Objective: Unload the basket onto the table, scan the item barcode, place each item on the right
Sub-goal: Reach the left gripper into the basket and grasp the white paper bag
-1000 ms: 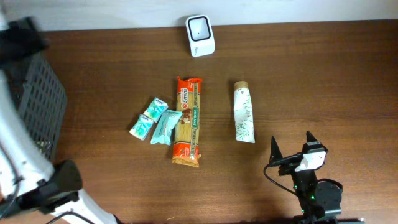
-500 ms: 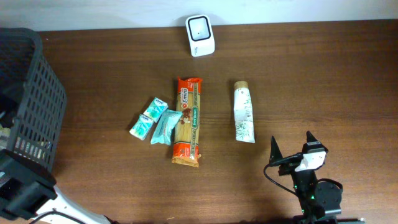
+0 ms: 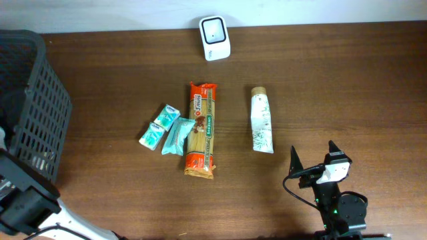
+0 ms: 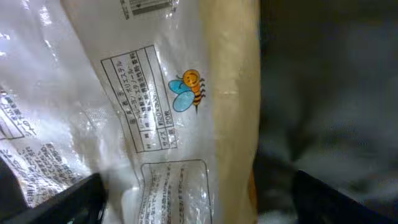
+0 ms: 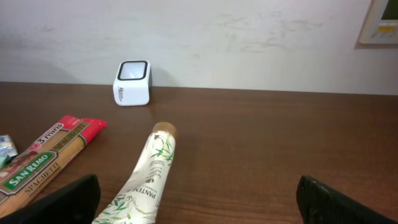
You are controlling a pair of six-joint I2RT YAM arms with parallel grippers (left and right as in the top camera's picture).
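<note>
The scanner [image 3: 215, 29] stands at the table's [image 3: 347, 80] far edge, near the middle. Nearer, from left to right, lie one packet [image 3: 155, 127], another packet [image 3: 178, 135] against the spaghetti [image 3: 201, 129], then the tube [image 3: 261, 121] apart. The basket [image 3: 33, 107] stands far left.

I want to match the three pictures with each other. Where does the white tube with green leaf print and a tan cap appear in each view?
Overhead: the white tube with green leaf print and a tan cap lies right of centre, cap toward the wall.
Left wrist: not in it; a clear printed bag fills the left and middle of the picture.
Right wrist: the tube lies at the bottom, left of centre.
Shared landmark: the white box-shaped scanner, overhead and right wrist only.
</note>
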